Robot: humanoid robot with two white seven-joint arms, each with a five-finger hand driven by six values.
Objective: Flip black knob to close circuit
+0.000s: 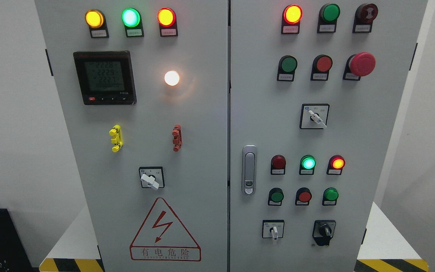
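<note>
The black knob (pixel 324 230) is sitting at the bottom right of the right door (pixel 372 132) of the grey cabinet, beside a small white-handled switch (pixel 274 230). Lamps are glowing above: a green one (pixel 308 163) and a red one (pixel 337 163). No robot hand is showing, so I cannot tell its state.

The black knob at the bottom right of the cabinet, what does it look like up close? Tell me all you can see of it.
The black knob sits low on the right door, on a light grey square plate, right of a white-handled switch. It looks like glossy black plastic: a round hub with a stubby lever whose wider end points down. Below three small round buttons, it is the only all-black selector. Nothing touches it; no robot hand is in view.
</note>
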